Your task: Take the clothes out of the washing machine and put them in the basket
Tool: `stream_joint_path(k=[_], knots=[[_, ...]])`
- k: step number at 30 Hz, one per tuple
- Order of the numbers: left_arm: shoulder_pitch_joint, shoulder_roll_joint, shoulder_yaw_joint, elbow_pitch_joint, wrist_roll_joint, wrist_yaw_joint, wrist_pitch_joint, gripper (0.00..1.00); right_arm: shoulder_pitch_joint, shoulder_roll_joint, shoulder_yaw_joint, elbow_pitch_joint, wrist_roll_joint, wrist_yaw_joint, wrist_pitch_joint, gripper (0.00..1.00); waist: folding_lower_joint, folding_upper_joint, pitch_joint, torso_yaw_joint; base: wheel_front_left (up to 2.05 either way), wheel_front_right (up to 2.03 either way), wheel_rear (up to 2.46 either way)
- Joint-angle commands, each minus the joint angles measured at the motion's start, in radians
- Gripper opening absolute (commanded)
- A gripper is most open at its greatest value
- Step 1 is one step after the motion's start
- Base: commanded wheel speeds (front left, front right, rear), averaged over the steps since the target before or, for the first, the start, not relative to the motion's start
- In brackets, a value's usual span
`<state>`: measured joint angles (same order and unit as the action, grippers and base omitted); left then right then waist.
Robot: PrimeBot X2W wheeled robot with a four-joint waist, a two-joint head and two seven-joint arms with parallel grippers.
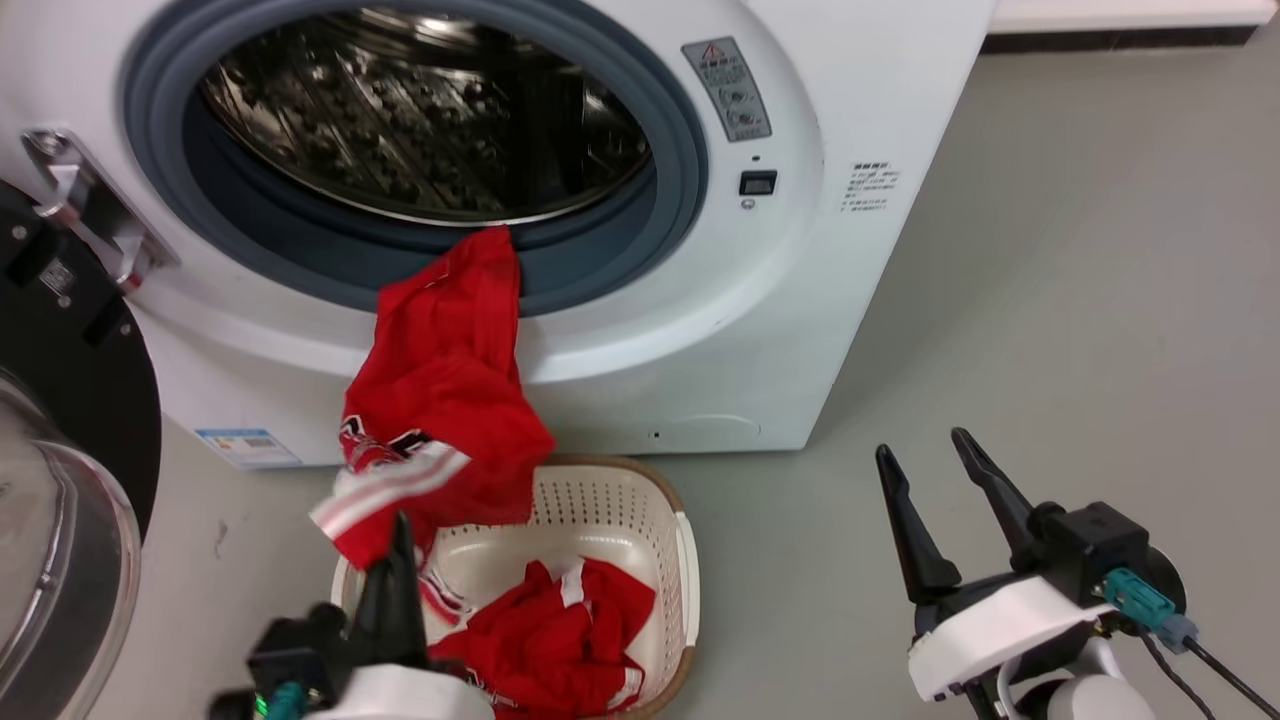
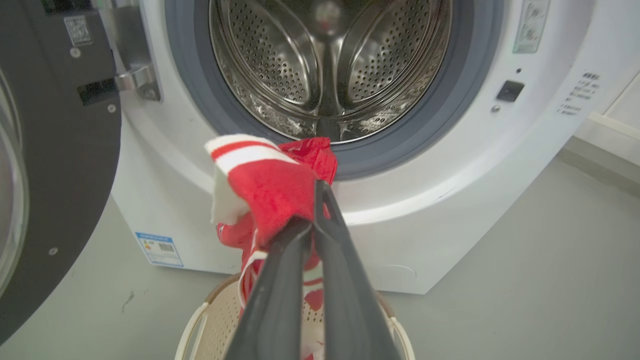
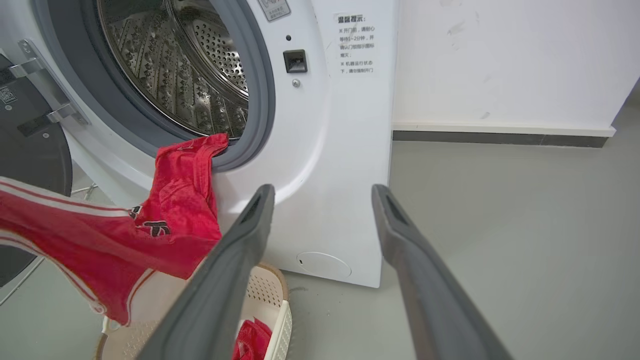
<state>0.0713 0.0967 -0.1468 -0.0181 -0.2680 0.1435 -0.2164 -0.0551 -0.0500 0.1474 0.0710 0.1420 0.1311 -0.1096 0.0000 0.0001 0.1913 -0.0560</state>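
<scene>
Your left gripper clamps a red jersey by its striped hem.
The jersey stretches ahead of it to the porthole of the washing machine; the basket sits just beneath; your right gripper stands wide open, empty.

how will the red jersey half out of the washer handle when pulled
Likely floppy: the jersey sags in folds between the porthole rim and the left gripper. Probably light, held by one small pinch. Its tail may snag there.
</scene>
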Motion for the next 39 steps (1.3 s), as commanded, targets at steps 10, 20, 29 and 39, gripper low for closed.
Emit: stream_joint_path(k=[10, 20, 29, 39], knots=[[-0.193, -0.032, 0.008, 0.375, -0.036, -0.047, -0.05, 0.0, -0.081, 0.0, 0.009, -0.019, 0.002, -0.001, -0.011, 1.0, 0.0, -0.0001, 0.183, -0.025, 0.0, 0.0, 0.0], [-0.461, -0.034, 0.071, 0.721, -0.002, -0.092, -0.049, 0.0, -0.168, 0.0, 0.04, -0.004, 0.017, -0.001, -0.04, 1.0, 0.0, -0.0001, 0.365, -0.083, 0.0, 0.0, 0.0], [-0.654, -0.017, 0.146, 0.993, -0.035, -0.076, -0.049, 0.0, -0.238, 0.0, 0.07, 0.019, 0.034, -0.001, -0.077, 1.0, 0.0, -0.0001, 0.523, -0.138, 0.0, 0.0, 0.0], [-0.739, 0.004, 0.218, 1.037, -0.035, -0.073, -0.049, 1.0, -0.279, 0.0, 0.073, 0.062, 0.029, -0.001, -0.111, 1.0, 0.0, -0.0001, 0.577, -0.151, 0.0, 0.0, 0.0]])
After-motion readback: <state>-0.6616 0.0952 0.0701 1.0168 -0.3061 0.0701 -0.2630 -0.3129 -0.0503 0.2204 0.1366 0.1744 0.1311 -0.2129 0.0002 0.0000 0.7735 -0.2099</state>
